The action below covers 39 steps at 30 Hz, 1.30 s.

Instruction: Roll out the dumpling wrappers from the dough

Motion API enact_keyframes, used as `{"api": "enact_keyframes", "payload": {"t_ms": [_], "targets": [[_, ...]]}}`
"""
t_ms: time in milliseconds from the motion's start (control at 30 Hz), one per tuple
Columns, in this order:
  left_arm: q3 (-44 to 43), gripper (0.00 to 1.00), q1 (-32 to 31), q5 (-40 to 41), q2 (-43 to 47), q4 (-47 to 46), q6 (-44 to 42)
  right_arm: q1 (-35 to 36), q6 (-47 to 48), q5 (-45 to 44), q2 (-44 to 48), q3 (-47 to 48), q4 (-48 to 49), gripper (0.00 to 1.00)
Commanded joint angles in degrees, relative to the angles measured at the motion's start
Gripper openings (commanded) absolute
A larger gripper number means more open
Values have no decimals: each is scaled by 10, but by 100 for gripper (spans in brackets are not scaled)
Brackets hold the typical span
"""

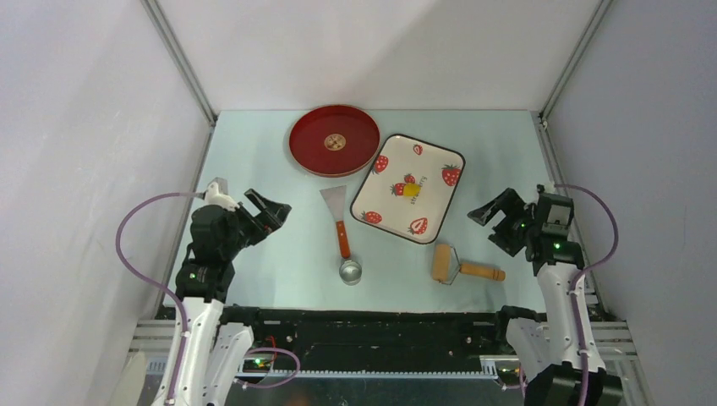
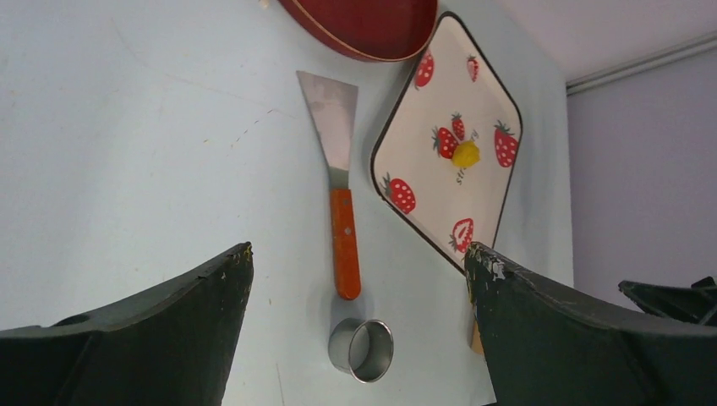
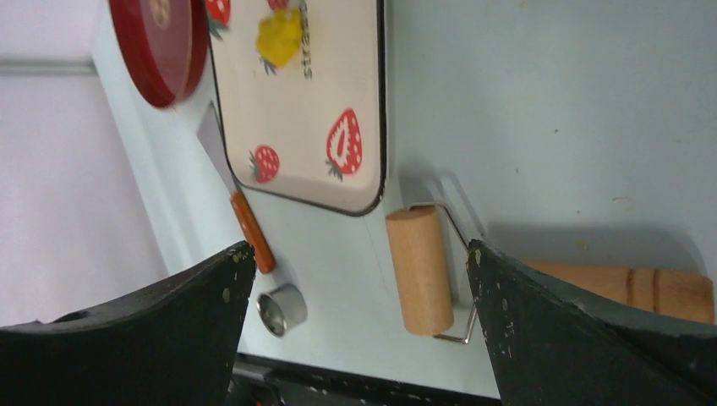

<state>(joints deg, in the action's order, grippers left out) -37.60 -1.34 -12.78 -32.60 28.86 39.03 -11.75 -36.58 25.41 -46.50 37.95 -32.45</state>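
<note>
A small yellow lump of dough (image 1: 411, 190) (image 2: 465, 153) (image 3: 280, 36) lies in the middle of the strawberry tray (image 1: 440, 152) (image 2: 423, 127) (image 3: 338, 85). No dumpling wrappers are in view. A wooden roller (image 1: 442, 263) (image 3: 420, 271) with a wire frame and wooden handle lies on the table near the tray's front corner. My left gripper (image 1: 272, 213) (image 2: 358, 258) hovers open at the left side of the table, nothing between its fingers. Over the right side my right gripper (image 1: 492, 222) (image 3: 362, 254) hangs open and empty, just right of the roller.
A red round tray (image 1: 334, 139) (image 2: 372, 25) (image 3: 156, 51) sits at the back. A metal scraper with an orange handle (image 1: 339, 222) (image 2: 342, 245) (image 3: 245, 222) lies left of the strawberry tray. A steel ring cutter (image 1: 350, 271) (image 2: 363, 349) (image 3: 281, 309) rests at its handle end.
</note>
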Motion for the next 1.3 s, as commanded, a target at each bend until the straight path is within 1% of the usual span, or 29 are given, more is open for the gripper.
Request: {"api": "enact_keyframes", "payload": {"t_ms": [0, 100, 133, 200, 300, 467, 500, 533, 567, 667, 700, 733, 867, 933, 967, 1000, 1100, 1200, 1267], "targets": [[-9, 98, 7, 37, -17, 23, 25, 68, 32, -65, -14, 15, -29, 100], [-13, 98, 7, 35, -30, 29, 46, 122, 36, -105, -33, 24, -33, 100], [-14, 98, 7, 24, -33, 30, 44, 150, 40, -123, -44, 30, -36, 100], [-17, 98, 7, 8, -45, 30, 28, 186, 50, -145, -62, 42, -42, 100], [-21, 99, 7, -17, -74, 31, 2, 233, 63, -165, -85, 53, -44, 100], [-35, 98, 4, -43, -120, 49, -11, 339, 52, -187, -148, 80, -33, 100], [-39, 98, 2, -44, -132, 60, -16, 372, 42, -187, -169, 85, -24, 100], [-52, 98, -4, -42, -138, 69, -24, 388, 35, -187, -182, 94, -19, 100], [-61, 98, -10, -28, -151, 90, -29, 419, 21, -185, -208, 99, -7, 100], [-120, 98, -49, 10, -172, 135, -56, 478, -13, -171, -267, 126, 34, 100], [-132, 98, -66, 28, -174, 150, -60, 504, -20, -161, -300, 140, 41, 100], [-156, 98, -72, 33, -175, 156, -65, 518, -33, -157, -316, 148, 53, 100], [-213, 99, -81, 18, -168, 168, -64, 581, -73, -92, -432, 201, 101, 91], [-238, 98, -81, 8, -165, 171, -63, 599, -93, -65, -478, 225, 121, 87], [-251, 98, -81, 5, -164, 172, -63, 602, -100, -57, -493, 241, 126, 82], [-256, 99, -81, -3, -160, 173, -63, 610, -111, -42, -520, 249, 131, 80], [-272, 98, -81, -10, -153, 175, -61, 620, -123, -24, -562, 278, 135, 67], [-275, 98, -80, -14, -143, 176, -62, 630, -130, -12, -597, 297, 135, 57], [-274, 98, -81, -16, -139, 178, -65, 634, -127, -17, -608, 306, 119, 54]]}}
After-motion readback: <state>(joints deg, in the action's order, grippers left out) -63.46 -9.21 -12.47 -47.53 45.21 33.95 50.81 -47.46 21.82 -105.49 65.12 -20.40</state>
